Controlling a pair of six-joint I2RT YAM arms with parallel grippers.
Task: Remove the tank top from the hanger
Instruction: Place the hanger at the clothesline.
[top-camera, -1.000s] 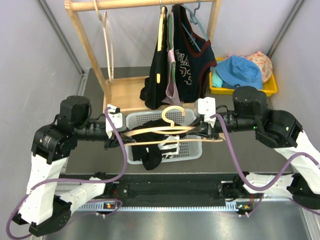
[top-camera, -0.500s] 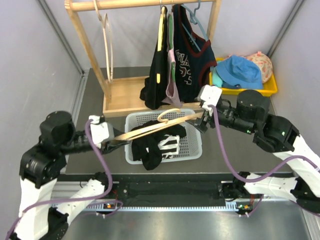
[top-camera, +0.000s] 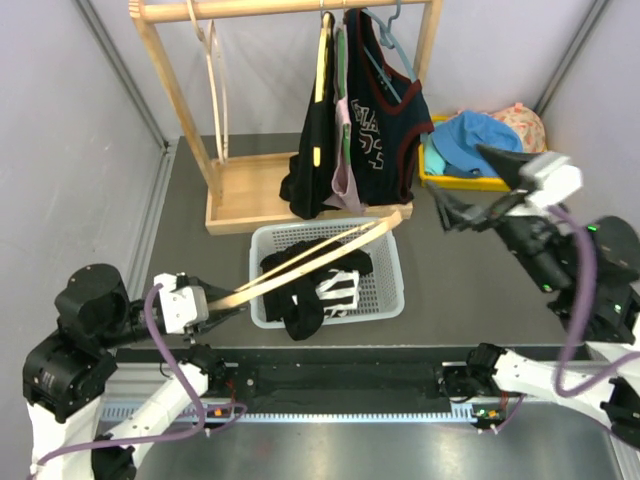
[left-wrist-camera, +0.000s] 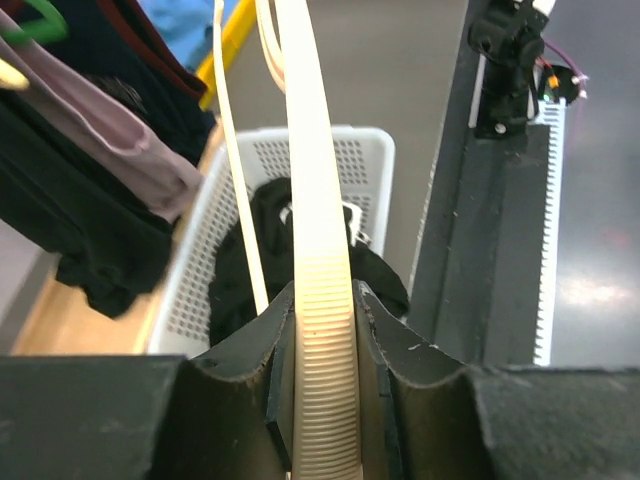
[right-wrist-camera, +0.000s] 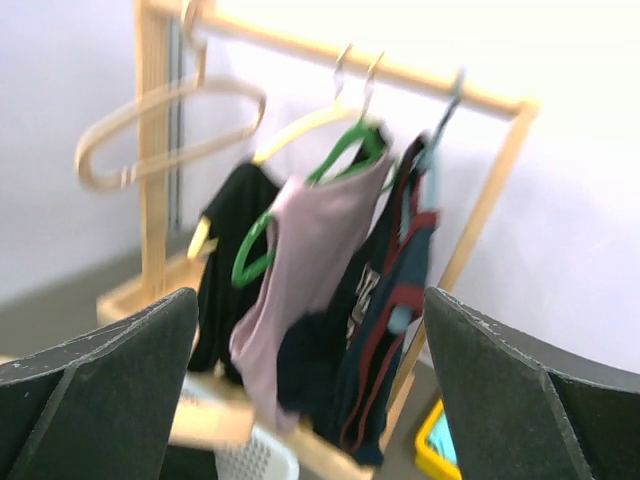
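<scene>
A bare pale wooden hanger (top-camera: 320, 255) slants over the white basket (top-camera: 392, 300). My left gripper (top-camera: 222, 305) is shut on its near end. In the left wrist view the ribbed hanger arm (left-wrist-camera: 310, 200) is pinched between my left gripper's (left-wrist-camera: 322, 300) fingers. The black tank top (top-camera: 300, 290) lies crumpled in the basket, off the hanger, and shows below it as a dark heap (left-wrist-camera: 270, 230) in the left wrist view. My right gripper (top-camera: 470, 190) is raised at the right, open and empty. It faces the rack, and my right gripper (right-wrist-camera: 310, 330) has only air between its jaws.
A wooden clothes rack (top-camera: 170, 90) stands at the back with black, pink and navy garments (top-camera: 365, 130) on hangers and one empty hanger (top-camera: 215, 80). A yellow tray (top-camera: 540, 180) with hats sits at the back right. The basket's rim (left-wrist-camera: 370, 150) lies ahead of the left gripper.
The right gripper let go of the hanger's far end, opened and swung up to the right. The left arm drew back toward the near left with the hanger.
</scene>
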